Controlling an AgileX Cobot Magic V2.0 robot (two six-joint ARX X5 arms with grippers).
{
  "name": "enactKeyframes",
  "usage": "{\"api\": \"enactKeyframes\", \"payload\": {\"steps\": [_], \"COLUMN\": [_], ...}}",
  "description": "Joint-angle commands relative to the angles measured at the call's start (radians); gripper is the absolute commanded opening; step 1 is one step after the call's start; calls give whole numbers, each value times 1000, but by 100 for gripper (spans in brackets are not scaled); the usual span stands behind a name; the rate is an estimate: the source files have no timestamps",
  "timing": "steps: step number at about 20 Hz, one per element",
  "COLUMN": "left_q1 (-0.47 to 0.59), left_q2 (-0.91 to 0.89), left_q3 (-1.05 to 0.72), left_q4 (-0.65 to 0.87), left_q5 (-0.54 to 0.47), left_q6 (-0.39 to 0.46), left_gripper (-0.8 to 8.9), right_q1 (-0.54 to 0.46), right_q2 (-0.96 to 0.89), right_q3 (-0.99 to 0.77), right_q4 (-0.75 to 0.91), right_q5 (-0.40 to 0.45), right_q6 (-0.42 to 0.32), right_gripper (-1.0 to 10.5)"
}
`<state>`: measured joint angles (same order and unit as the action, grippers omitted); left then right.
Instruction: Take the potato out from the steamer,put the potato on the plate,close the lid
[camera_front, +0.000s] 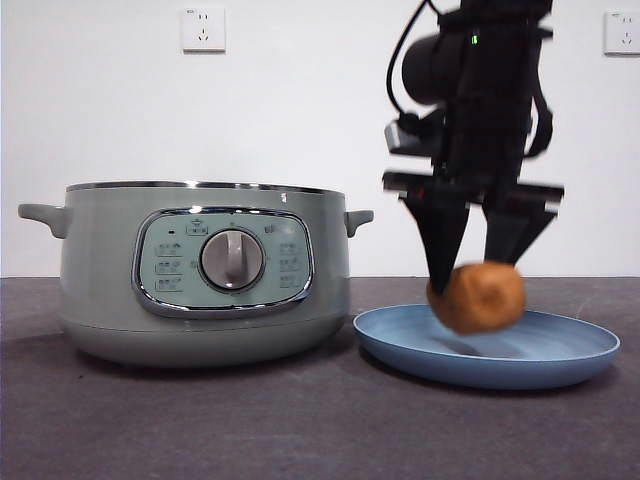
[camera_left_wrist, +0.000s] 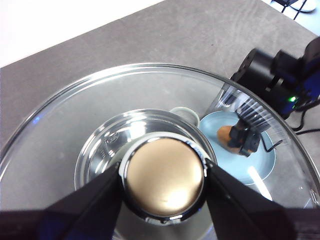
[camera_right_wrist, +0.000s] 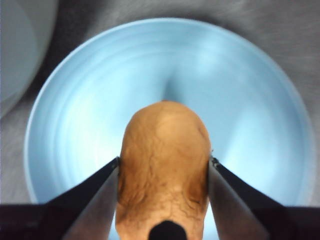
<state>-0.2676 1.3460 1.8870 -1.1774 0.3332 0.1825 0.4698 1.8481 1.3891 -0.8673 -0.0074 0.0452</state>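
The orange-brown potato (camera_front: 478, 295) hangs low over the light-blue plate (camera_front: 580, 362), with my right gripper (camera_front: 474, 276) shut on it from above. The right wrist view shows the potato (camera_right_wrist: 162, 145) clamped between both jaws over the middle of the plate (camera_right_wrist: 75, 100). The sage-green steamer (camera_front: 100, 280) stands open at the left, with no lid on it. My left gripper (camera_left_wrist: 163, 172) is shut on the lid's knob (camera_left_wrist: 164, 192) and holds the glass lid (camera_left_wrist: 65, 135) high above the steamer (camera_left_wrist: 102, 145). The front view does not show the lid.
Through the glass, the left wrist view shows the plate (camera_left_wrist: 262, 162), the potato (camera_left_wrist: 225, 132) and the right arm (camera_left_wrist: 280, 75). The steamer's side handle (camera_front: 358, 218) reaches toward the plate. A white wall with sockets stands behind the dark grey table (camera_front: 300, 430).
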Motion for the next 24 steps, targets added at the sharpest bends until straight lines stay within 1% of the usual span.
{"api": "enactKeyframes", "payload": {"steps": [1, 5, 6, 7, 9, 10, 14, 16, 20, 24], "left_q1": [1, 1, 1, 1, 1, 1, 1, 1, 1, 1], "left_q2": [-13, -13, -13, -13, -13, -13, -13, -13, -8, 38], "left_q3": [16, 16, 16, 16, 16, 16, 16, 16, 16, 16], "left_q4": [47, 47, 47, 47, 47, 47, 55, 76, 166, 198], "left_q5": [16, 16, 16, 16, 16, 16, 16, 16, 15, 13], "left_q6": [5, 5, 5, 5, 5, 5, 5, 5, 4, 1], "left_gripper": [-9, -9, -9, -9, -9, -9, -9, -9, -9, -9], "right_q1": [-1, -5, -6, -12, -13, -13, -18, -18, -18, -19], "right_q2": [7, 7, 7, 7, 4, -3, -110, -209, -456, -660], "right_q3": [-66, -84, -84, -84, -82, -80, -75, -75, -75, -75], "right_q4": [61, 77, 77, 75, 71, 64, 34, 25, 11, -32], "right_q5": [-13, -13, -12, -13, -13, -12, -13, -13, -13, -10], "right_q6": [11, 11, 11, 11, 11, 11, 11, 11, 11, 19], "right_gripper": [-11, 13, 73, 210, 438, 482, 476, 473, 472, 472]}}
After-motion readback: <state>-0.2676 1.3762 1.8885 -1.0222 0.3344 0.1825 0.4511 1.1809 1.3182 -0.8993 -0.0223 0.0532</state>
